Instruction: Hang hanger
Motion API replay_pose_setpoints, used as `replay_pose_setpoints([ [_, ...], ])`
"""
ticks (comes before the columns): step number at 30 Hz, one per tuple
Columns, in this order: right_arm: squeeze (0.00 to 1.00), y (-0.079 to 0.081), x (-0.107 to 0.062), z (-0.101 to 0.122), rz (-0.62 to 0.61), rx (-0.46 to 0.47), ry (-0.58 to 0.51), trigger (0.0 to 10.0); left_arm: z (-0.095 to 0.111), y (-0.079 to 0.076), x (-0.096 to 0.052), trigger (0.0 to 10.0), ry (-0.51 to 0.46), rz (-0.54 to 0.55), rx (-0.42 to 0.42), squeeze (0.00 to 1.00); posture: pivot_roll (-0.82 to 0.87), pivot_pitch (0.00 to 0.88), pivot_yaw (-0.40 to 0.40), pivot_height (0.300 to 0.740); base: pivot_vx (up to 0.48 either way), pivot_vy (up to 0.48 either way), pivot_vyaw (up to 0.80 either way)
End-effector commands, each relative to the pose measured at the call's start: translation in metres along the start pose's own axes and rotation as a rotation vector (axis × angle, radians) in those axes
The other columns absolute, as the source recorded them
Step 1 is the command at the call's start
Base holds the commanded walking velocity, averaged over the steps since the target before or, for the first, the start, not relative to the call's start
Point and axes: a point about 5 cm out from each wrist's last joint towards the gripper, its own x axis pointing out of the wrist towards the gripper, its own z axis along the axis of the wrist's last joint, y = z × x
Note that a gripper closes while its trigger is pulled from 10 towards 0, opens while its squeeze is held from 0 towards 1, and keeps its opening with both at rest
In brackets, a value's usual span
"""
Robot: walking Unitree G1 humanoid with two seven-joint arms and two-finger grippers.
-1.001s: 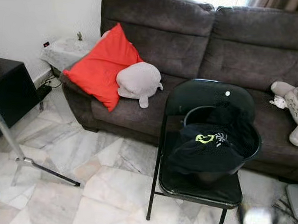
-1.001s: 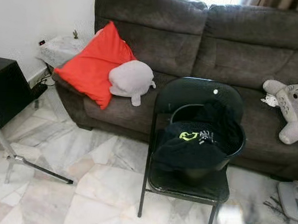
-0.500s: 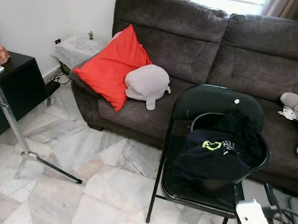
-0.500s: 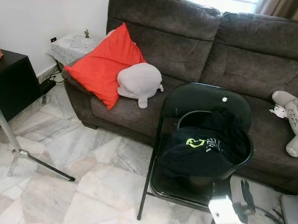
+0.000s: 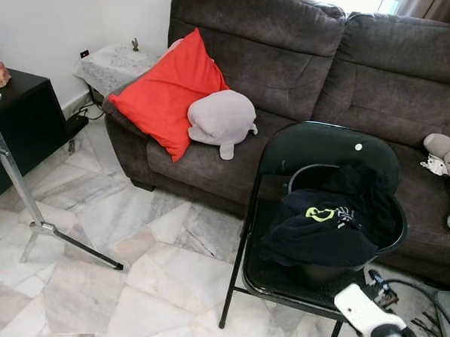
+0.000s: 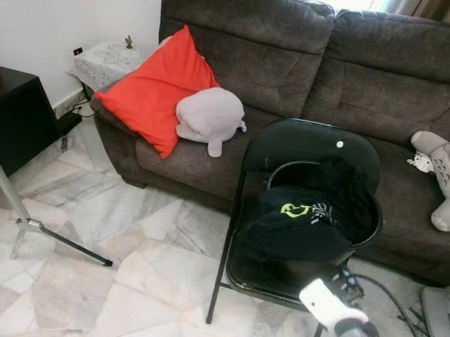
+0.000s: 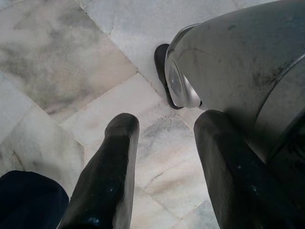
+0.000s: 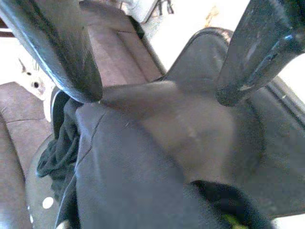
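Brown fabric sofa (image 5: 329, 61) stands behind the black folding chair (image 5: 313, 218), whose black bucket (image 5: 342, 242) heaps dark clothes (image 5: 328, 219) beyond the right gripper (image 8: 157, 90), spread wide, empty, likely reaching in. No hanger visible; left gripper (image 7: 162, 157) hangs parted.

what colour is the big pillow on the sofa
Red, clearest in the left eye view.

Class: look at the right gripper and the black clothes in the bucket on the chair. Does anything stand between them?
Nothing visible does. The right gripper, fingers apart, points straight at the black clothes heaped in the bucket on the folding chair; only open air separates them.
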Motion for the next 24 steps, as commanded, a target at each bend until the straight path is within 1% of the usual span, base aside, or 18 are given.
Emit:
replay_pose_setpoints([
  [1, 0.0, -0.005, 0.003, 0.002, 0.002, -0.029, -0.026, 10.0, 0.0, -0.005, 0.001, 10.0, 0.008, -0.012, -0.012, 0.0, 0.01, 0.114, -0.064, 0.74, 0.0, 0.0, 0.0],
  [3, 0.0, -0.01, 0.007, 0.009, 0.0, -0.067, -0.068, 10.0, 0.0, -0.005, 0.001, 10.0, 0.009, -0.01, -0.013, 0.0, 0.02, 0.115, -0.064, 0.74, 0.0, 0.0, 0.0],
  [8, 0.0, -0.015, 0.013, 0.017, -0.003, -0.1, -0.109, 10.0, 0.001, -0.005, 0.001, 10.0, 0.009, -0.01, -0.015, 0.0, 0.01, 0.119, -0.063, 0.74, 0.0, 0.0, 0.0],
  [11, 0.0, -0.016, 0.014, 0.017, 0.001, -0.117, -0.119, 10.0, 0.001, -0.005, 0.001, 10.0, 0.008, -0.012, -0.013, 0.0, 0.01, 0.119, -0.062, 0.74, 0.0, 0.0, 0.0],
  [12, 0.0, -0.017, 0.015, 0.017, 0.002, -0.123, -0.125, 7.9, 0.001, -0.004, 0.001, 10.0, 0.008, -0.012, -0.012, 0.0, 0.01, 0.12, -0.063, 0.74, 0.0, 0.0, 0.0],
  [13, 0.0, -0.019, 0.015, 0.017, -0.001, -0.129, -0.131, 0.7, 0.001, -0.004, 0.001, 10.0, 0.007, -0.013, -0.012, 0.0, 0.01, 0.12, -0.062, 0.74, 0.0, 0.0, 0.0],
  [14, 0.0, -0.019, 0.015, 0.017, -0.001, -0.129, -0.131, 0.7, 0.001, -0.004, 0.001, 10.0, 0.007, -0.013, -0.012, 0.0, 0.01, 0.12, -0.062, 0.74, 0.0, 0.0, 0.0],
  [15, 0.0, -0.021, 0.016, 0.017, -0.007, -0.131, -0.136, 0.0, 0.001, -0.004, 0.001, 10.0, 0.007, -0.013, -0.011, 0.0, 0.01, 0.12, -0.062, 0.74, 0.0, 0.0, 0.0],
  [24, 0.0, -0.03, 0.019, 0.021, -0.041, -0.148, -0.155, 0.0, 0.001, -0.004, 0.001, 10.0, 0.004, -0.009, -0.007, 0.0, 0.01, 0.123, -0.061, 0.74, 0.0, 0.0, 0.0],
])
